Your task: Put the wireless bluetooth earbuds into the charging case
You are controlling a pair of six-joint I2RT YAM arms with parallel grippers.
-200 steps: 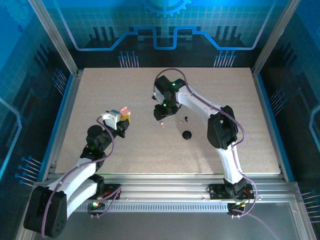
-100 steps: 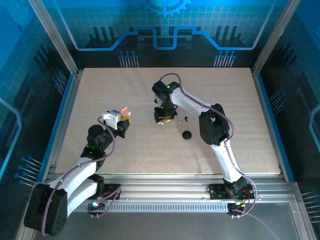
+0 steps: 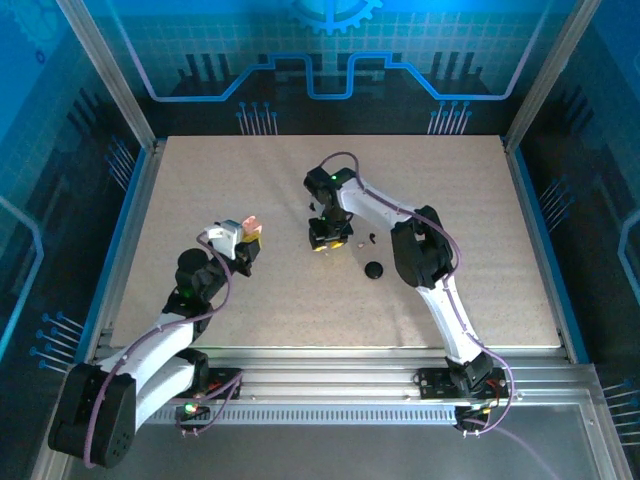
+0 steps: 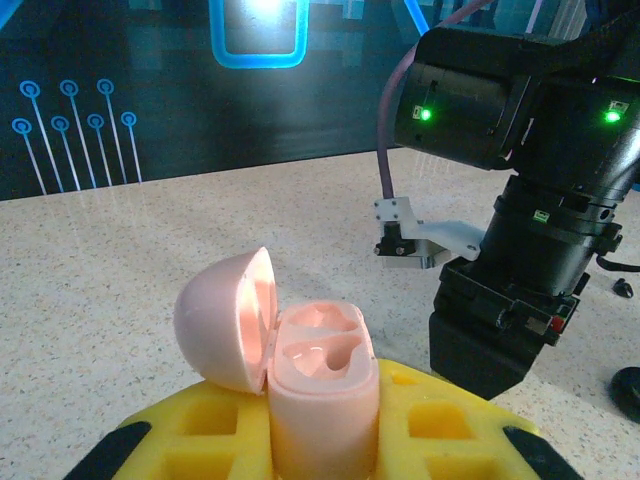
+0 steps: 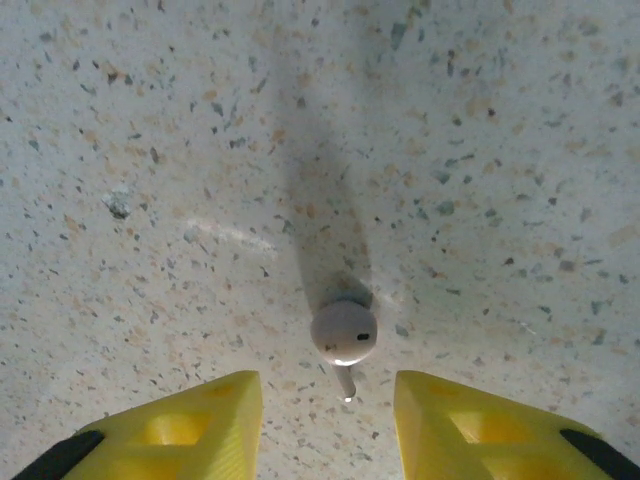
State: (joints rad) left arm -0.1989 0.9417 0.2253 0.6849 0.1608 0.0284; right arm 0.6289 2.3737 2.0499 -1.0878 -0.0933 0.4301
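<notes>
I see the speckled table [image 3: 200,190] under both of my arms, and the right arm has little green lights glowing on it. My left gripper [image 3: 249,231] is pinching the pink charging case [image 4: 322,395] between its yellow fingers [image 4: 200,425]. The case stands up straight in that grip. Its round lid [image 4: 225,318] is flipped open and leans back on the left side of the case. Inside the case I see two scooped hollows, and they show their pink bottoms. My right gripper [image 5: 328,400] points down at the table, out in front of the left gripper and off to its right. Its two yellow fingers [image 5: 480,425] are spread apart. A pale earbud [image 5: 345,333] lies on the table right between the fingertips and touches neither one. Its round head is away from the gripper and its little stem points back toward it. A black round case [image 3: 374,270] sits on the table near the right gripper, on the side closer to the arm bases and a bit to the right. A black earbud [image 3: 371,238] lies on the table just to the right of the right gripper. It is only a tiny speck, too small for me to see well.
</notes>
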